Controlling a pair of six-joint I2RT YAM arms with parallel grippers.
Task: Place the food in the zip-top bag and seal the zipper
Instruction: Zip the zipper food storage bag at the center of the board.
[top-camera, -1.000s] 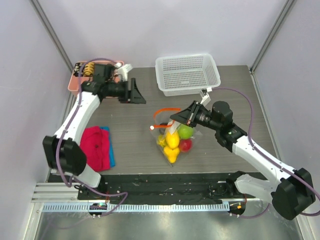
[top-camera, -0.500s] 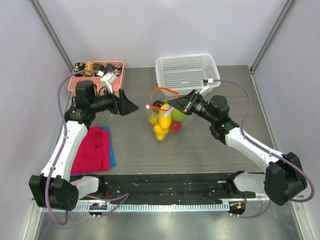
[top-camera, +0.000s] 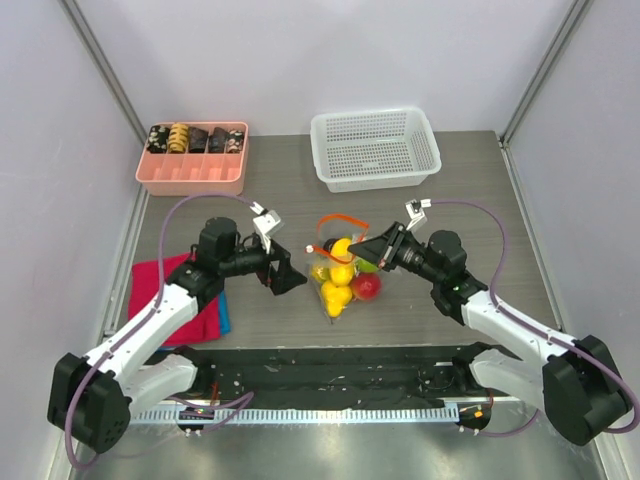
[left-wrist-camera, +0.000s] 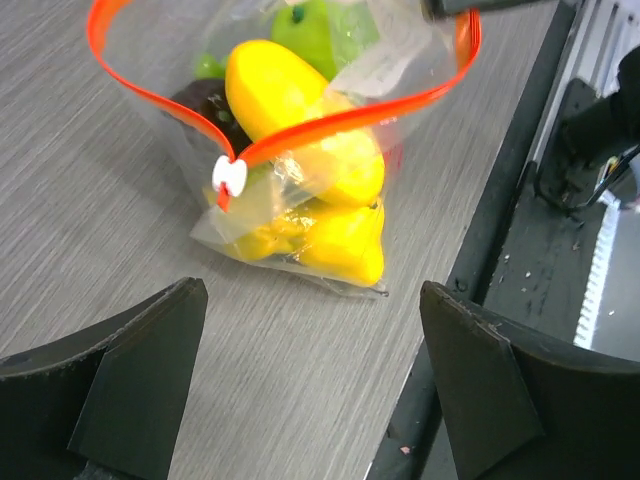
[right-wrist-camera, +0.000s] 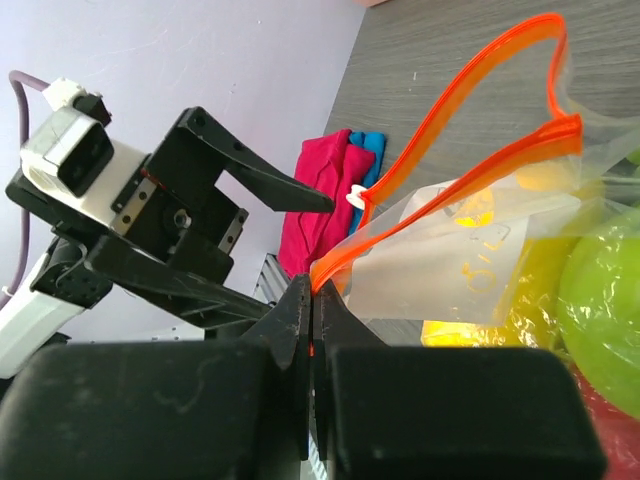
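The zip-top bag (top-camera: 340, 272) hangs over the table's middle, holding yellow lemons (top-camera: 342, 248), a red apple (top-camera: 366, 287) and a green apple (top-camera: 368, 264). Its orange-red zipper (top-camera: 335, 221) gapes open in a loop. My right gripper (top-camera: 365, 252) is shut on the zipper strip's right end (right-wrist-camera: 312, 300) and holds the mouth up. My left gripper (top-camera: 290, 278) is wide open and empty, just left of the bag. In the left wrist view its open fingers (left-wrist-camera: 130, 385) frame the table below the bag (left-wrist-camera: 300, 170); the white slider (left-wrist-camera: 229, 176) sits on the zipper (left-wrist-camera: 330, 118), with a dark plum (left-wrist-camera: 205, 100) inside.
A white mesh basket (top-camera: 375, 148) stands at the back. A pink tray (top-camera: 193, 170) of rolled dark and yellow items is at the back left. A red-pink cloth (top-camera: 170, 295) lies under my left arm. A black strip (top-camera: 330, 375) runs along the near edge.
My left arm swung from the back-left tray down to the bag's left side, still open. My right gripper carried the bag back, then toward the near edge again.
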